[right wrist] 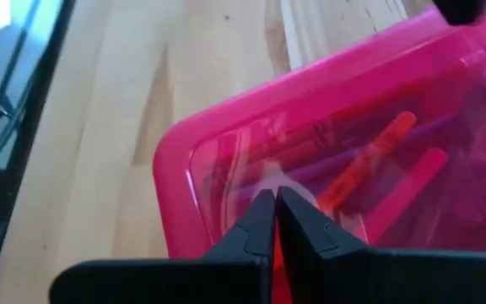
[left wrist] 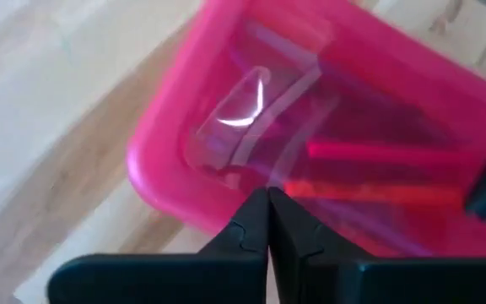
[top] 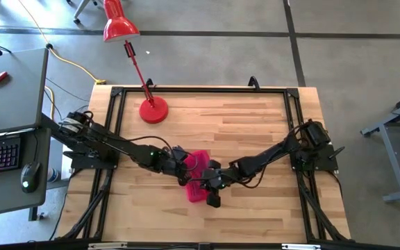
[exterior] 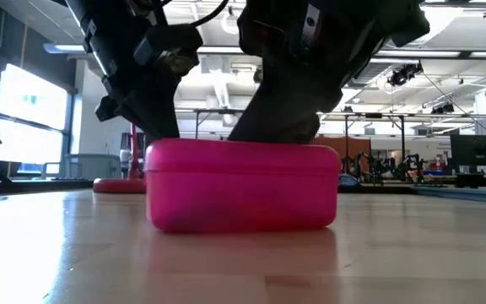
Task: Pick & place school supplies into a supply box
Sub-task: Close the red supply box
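Supply box lid down, both grippers pressing on top

Supply box [exterior: 241, 186] sits mid-bench, slightly toward the front edge, lid lowered; pens and pencils [right wrist: 369, 160] show through the translucent pink lid, all inside. Left gripper [left wrist: 268, 221] is over one end of the lid, fingers together, holding nothing. Right gripper [right wrist: 275, 221] is over the other end, fingers fully closed, also empty. Low view shows both arms bearing down on the box top. Step looks like latching the lid, task near done. To do it well: push straight down, evenly at both ends, so the box doesn't slide or tip on the bench [top: 255, 132]; check no pencil tip is caught at the rim. Red lamp [top: 153, 111] stands well apart, behind.
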You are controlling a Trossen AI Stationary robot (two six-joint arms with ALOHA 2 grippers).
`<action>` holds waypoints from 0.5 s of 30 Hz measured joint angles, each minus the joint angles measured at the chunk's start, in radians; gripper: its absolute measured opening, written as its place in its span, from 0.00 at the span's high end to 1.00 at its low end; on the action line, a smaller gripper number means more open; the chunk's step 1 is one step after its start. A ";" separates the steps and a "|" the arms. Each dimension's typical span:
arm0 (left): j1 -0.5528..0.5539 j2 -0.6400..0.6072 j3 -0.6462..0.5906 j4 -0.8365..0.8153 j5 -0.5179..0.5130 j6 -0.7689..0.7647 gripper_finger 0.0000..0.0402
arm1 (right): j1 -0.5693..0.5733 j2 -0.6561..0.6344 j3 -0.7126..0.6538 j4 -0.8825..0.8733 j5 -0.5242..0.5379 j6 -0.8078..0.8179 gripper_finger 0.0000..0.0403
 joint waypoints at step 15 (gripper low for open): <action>-0.001 -0.001 0.000 0.000 0.060 -0.003 0.92 | -0.010 -0.217 -0.009 -0.569 0.181 -0.008 1.00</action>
